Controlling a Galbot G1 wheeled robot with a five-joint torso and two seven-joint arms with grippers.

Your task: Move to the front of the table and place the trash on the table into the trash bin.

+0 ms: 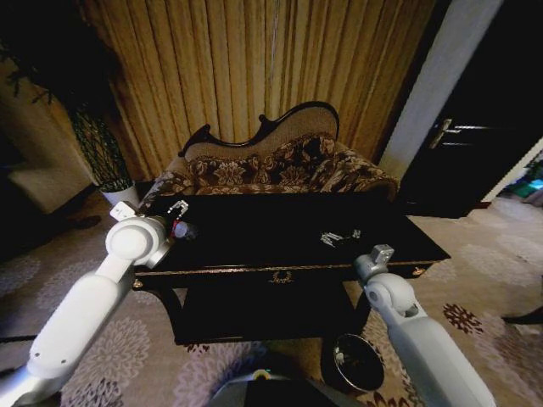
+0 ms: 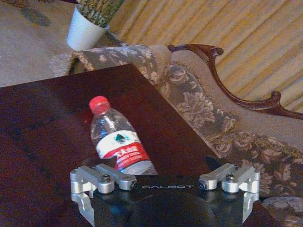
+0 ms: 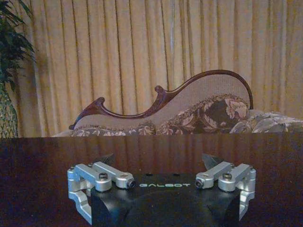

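— While the left gripper (image 2: 163,165) hangs over the table's left end, how do its fingers stand?
— Spread wide. In the left wrist view the two dark fingertips (image 2: 110,163) sit well apart, and the lower part of the bottle (image 2: 118,144) lies between them. Whether either tip touches the plastic I cannot tell.
— And the bottle itself?
— Clear, with a red cap (image 2: 99,103) and a red-and-white label, lying on the dark top of the table (image 1: 254,233) near its left end, cap pointing away from the gripper. From the head it shows just right of the left wrist.
— The right gripper (image 3: 161,163)?
— Released too; its tips are apart with only bare tabletop between them. It sits over the right half of the table, toward the near edge.
— What lies beyond?
— A patterned sofa (image 1: 271,165) stands just behind the table, gold curtains (image 3: 142,52) behind that, and a white plant pot (image 2: 84,32) on the floor at the far left.
— The trash bin (image 1: 356,362)?
— On the carpet below the table's near right side, beside the right arm.
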